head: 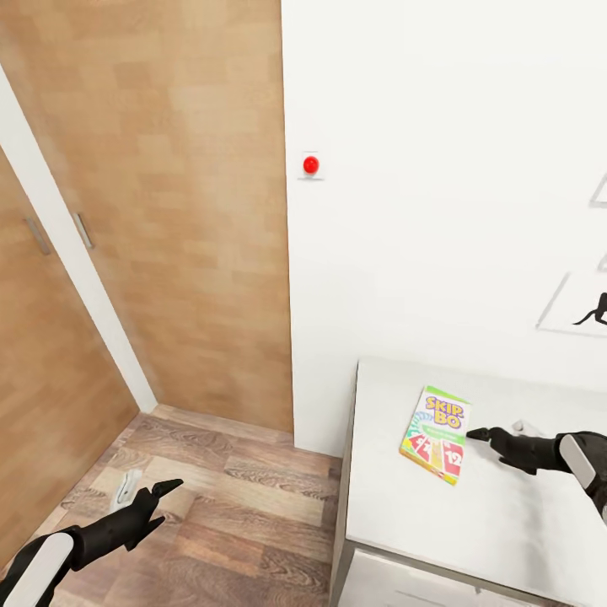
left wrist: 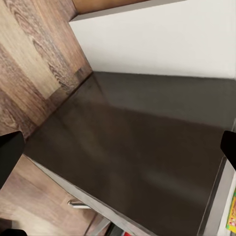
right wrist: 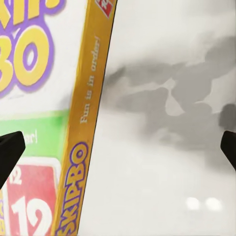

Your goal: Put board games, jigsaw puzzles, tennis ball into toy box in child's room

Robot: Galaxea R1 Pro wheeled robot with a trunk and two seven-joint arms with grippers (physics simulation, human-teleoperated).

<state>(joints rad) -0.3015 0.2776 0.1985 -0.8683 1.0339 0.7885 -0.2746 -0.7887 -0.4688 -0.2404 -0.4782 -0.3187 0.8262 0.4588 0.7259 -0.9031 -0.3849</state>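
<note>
SKIP-BO board game [head: 436, 432]: flat on table [head: 472, 523], lower right of frame, long axis roughly away from robot. Right gripper [head: 480, 436] just beside its right edge, fingers apparently spread; left gripper [head: 160, 506] spread, well apart.

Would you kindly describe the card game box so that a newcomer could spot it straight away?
Start at the pale grey-white glossy table standing against the white wall. The flat rectangular SKIP-BO game box lies on it near the left edge, just ahead of the black right pincer. It is the only colourful thing there: white, green and red, with an orange side.
</note>
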